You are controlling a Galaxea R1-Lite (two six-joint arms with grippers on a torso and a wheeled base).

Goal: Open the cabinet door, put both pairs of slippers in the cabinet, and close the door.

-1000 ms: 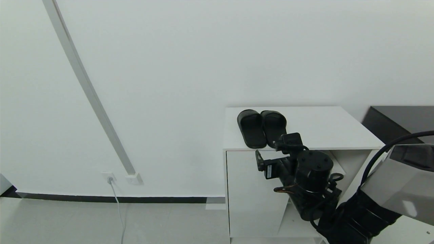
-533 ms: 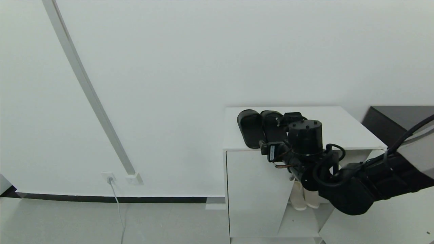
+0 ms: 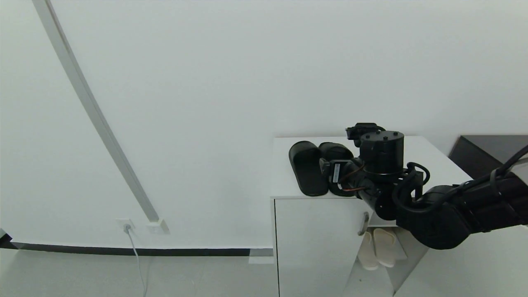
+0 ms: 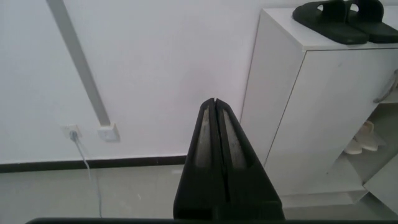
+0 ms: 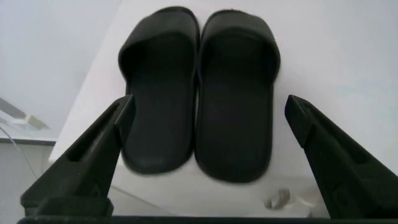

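Head view: a white, smooth-faced cabinet (image 3: 437,159) stands against a plain wall (image 3: 247,82). The black slippers (image 3: 307,169), matte moulded slides with broad straps, lie side by side on the cabinet top near its left edge, with their heels at the front edge. The one farther from that edge is partly hidden by the right arm (image 3: 445,214), which lies across the top. A white sticker (image 3: 336,172) on the wrist bears print too small to read. Below, the left door (image 3: 313,247) is shut and carries a curved metal handle (image 3: 364,223). The compartment beside it is open, and the white slippers (image 3: 377,247) lie paired on its shelf. The cabinet's foot is cut off.

Left wrist view: the left gripper (image 4: 214,109) hangs before the wall, well apart from the cabinet. Its two flat dark fingers (image 4: 205,143) are pressed together on nothing.

Right wrist view: the right gripper (image 5: 210,102) is spread wide over the black pair, with one wedge-shaped finger (image 5: 87,155) to each side. The right-hand one touches no slipper; whether the left-hand one touches a slipper cannot be told.
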